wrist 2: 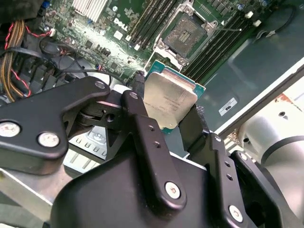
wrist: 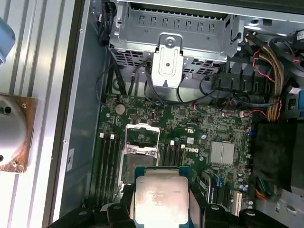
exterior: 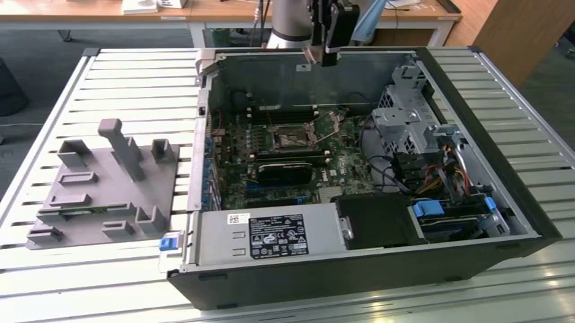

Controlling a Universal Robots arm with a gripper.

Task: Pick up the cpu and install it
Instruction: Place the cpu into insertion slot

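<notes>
The cpu [wrist 2: 168,97], a flat square chip with a silvery top and a green rim, sits between my black fingers [wrist 2: 137,95], and my gripper [wrist 2: 167,102] is shut on it. The first wrist view shows the cpu [wrist: 160,199] in the gripper [wrist: 161,211] just short of the open motherboard socket [wrist: 138,156]. In the exterior view the gripper [exterior: 325,57] hangs high over the back of the open computer case, above and behind the socket [exterior: 292,138]. The socket [wrist 2: 185,33] stands with its metal frame open and nothing in it.
The computer case [exterior: 503,222] lies open on a slatted metal table [exterior: 134,87]. Inside are a power supply [exterior: 269,235], a drive cage [exterior: 404,121], bundled cables [exterior: 435,178] and memory slots [wrist: 107,161] beside the socket. A grey plastic tray [exterior: 99,188] lies at the exterior view's left.
</notes>
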